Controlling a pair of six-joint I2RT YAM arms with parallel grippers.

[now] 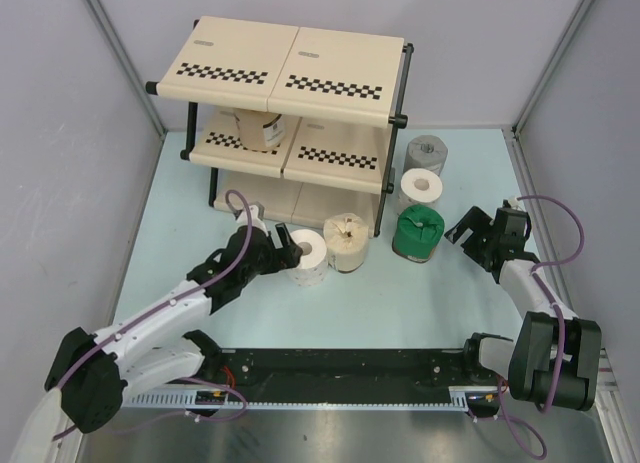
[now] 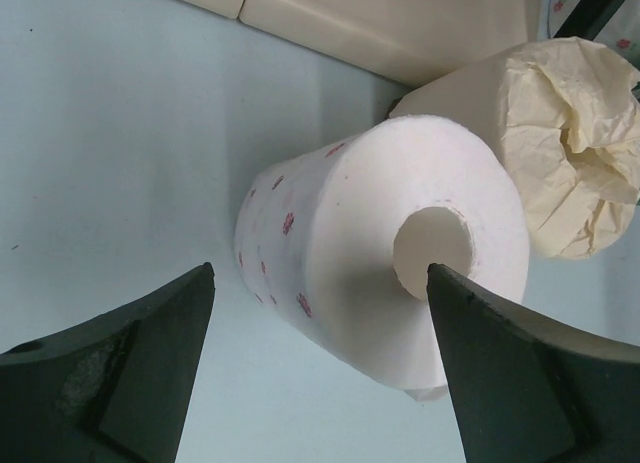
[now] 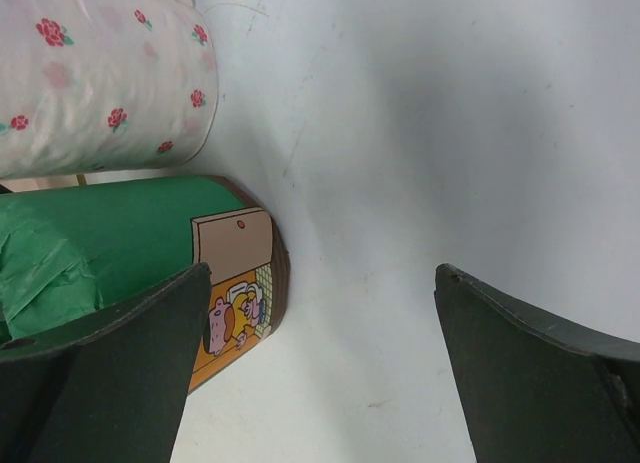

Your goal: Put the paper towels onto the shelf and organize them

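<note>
Six paper towels by my count: two white, two tan, one green, one grey. Only one tan roll (image 1: 258, 129) is on the shelf (image 1: 290, 68), on its middle tier. The other five stand on the bench (image 1: 400, 303). A white roll (image 1: 308, 255) and the second tan roll (image 1: 346, 241) sit side by side just in front of the shelf. The green roll (image 1: 418, 233), second white roll (image 1: 421, 187) and grey roll (image 1: 427, 151) line up off the shelf's right end.

Left claw (image 1: 283, 246) has its jaws apart at the white roll in front of the shelf, not squeezing it. Right claw (image 1: 470, 235) is spread wide and empty, just beside the green roll.

These look light and squishy with slick wrappers, so I'd pinch across the round sides at mid-height, gently, or one will dent or pop out.
</note>
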